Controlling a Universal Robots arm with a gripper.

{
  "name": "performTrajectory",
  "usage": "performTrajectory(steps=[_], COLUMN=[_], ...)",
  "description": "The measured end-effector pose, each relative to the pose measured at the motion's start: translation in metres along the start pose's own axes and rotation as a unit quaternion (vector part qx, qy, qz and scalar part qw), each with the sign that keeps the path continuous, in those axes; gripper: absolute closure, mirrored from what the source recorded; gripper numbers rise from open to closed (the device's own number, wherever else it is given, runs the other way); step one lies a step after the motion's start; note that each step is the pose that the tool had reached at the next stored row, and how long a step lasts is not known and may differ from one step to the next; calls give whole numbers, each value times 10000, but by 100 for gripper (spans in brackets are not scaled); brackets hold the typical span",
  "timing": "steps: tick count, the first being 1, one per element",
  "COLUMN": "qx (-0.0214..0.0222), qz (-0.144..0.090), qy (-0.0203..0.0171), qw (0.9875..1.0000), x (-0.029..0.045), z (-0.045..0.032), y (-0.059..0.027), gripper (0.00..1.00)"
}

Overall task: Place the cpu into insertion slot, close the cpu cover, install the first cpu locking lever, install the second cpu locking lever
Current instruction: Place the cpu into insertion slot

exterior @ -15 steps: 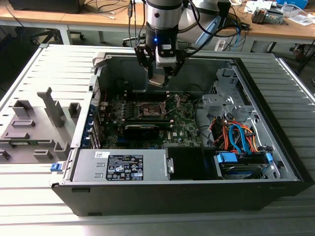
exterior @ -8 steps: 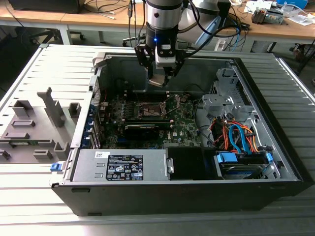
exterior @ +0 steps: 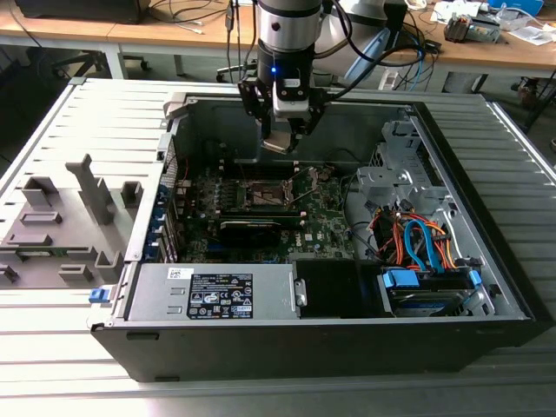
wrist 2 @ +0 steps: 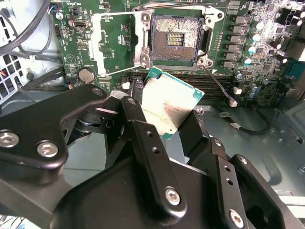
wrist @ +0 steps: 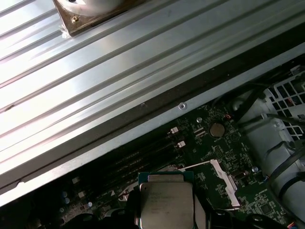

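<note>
- gripper (wrist 2: pixel 164 117) is about half open on the cpu (wrist 2: pixel 170 102), black fingers (wrist 2: pixel 143 131) pressing two opposite edges; chip sits tilted between them, silver top toward the second wrist view
- in the exterior view the gripper (exterior: pixel 280 130) hangs over the open computer case (exterior: pixel 486 287) with the cpu (exterior: pixel 276 145) at its tip, clear above the motherboard (exterior: pixel 326 221) and touching nothing
- insertion slot (wrist 2: pixel 174 40) is bare, contact grid exposed (no chip seated), just beyond the held cpu in the second wrist view
- cpu cover (wrist 2: pixel 97 45) looks flipped open beside the slot, silvery frame with board showing through its window; not closed
- one thin locking lever (wrist 2: pixel 218 86) looks unlatched, angled away from the slot's corner; can't make out the second for sure
- progress: cpu picked and carried near the slot, not yet placed; cover and both levers all left
</note>
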State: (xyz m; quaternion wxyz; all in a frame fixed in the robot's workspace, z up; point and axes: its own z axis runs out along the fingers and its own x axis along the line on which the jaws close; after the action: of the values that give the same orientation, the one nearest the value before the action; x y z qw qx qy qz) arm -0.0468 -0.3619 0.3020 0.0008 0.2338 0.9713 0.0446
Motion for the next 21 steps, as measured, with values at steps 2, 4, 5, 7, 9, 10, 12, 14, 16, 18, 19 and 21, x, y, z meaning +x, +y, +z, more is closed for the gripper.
performTrajectory(steps=[2,4,5,7,9,10,12,14,16,18,19,21], qx=[0,-1,-1,-1,-2,-2,-2,-3,-3,-3,-4,-4], qz=[19,37,46,62,81,89,113,134,162,177,184,203], qy=[-2,-3,-4,-5,-7,-8,-10,-12,-14,-15,-16,-18], qw=[10000,10000,10000,10000,10000,10000,9999,9999,9999,9998,9998,9998], x=[0,0,0,0,0,0,0,0,0,0,0,0], z=[0,0,0,0,0,0,0,0,0,0,0,0], y=[0,0,0,0,0,0,0,0,0,0,0,0], gripper=[46,46,46,46,46,46,46,46,46,46,46,46])
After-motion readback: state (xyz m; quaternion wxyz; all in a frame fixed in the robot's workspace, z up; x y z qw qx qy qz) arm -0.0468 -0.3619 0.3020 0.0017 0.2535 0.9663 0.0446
